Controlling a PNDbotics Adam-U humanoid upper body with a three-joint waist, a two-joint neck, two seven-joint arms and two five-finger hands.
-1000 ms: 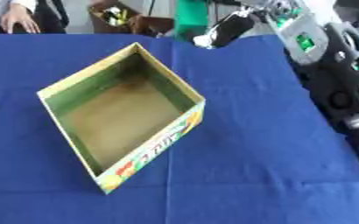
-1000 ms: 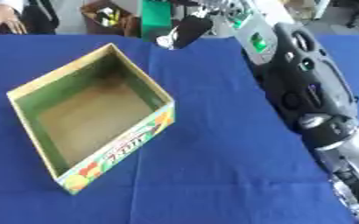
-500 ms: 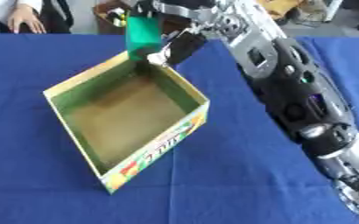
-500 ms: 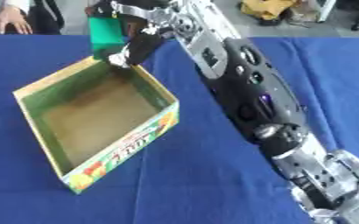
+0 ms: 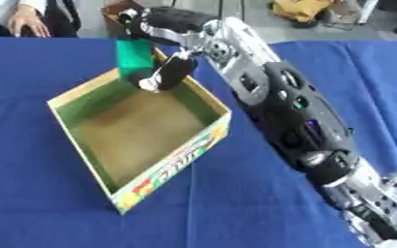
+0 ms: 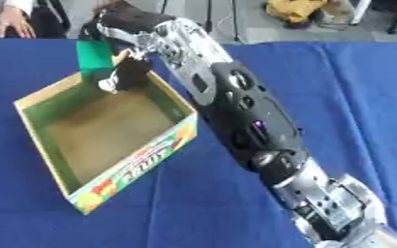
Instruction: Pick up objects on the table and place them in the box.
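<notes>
This looks like a lab or demonstration room, though little beyond the table shows clearly. A table covered in plain blue cloth (image 5: 58, 193) fills the view, with grey hard floor (image 6: 244, 24) past its far edge. A seated person's hand (image 5: 25, 19) rests at that edge, and a blurred yellow-brown bundle (image 5: 299, 8) lies on the floor.

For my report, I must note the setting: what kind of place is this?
Probably a lab or office room used for robot trials: a table under a blue cloth holds only an open cardboard box, and the right hand holds a green object over it.
</notes>
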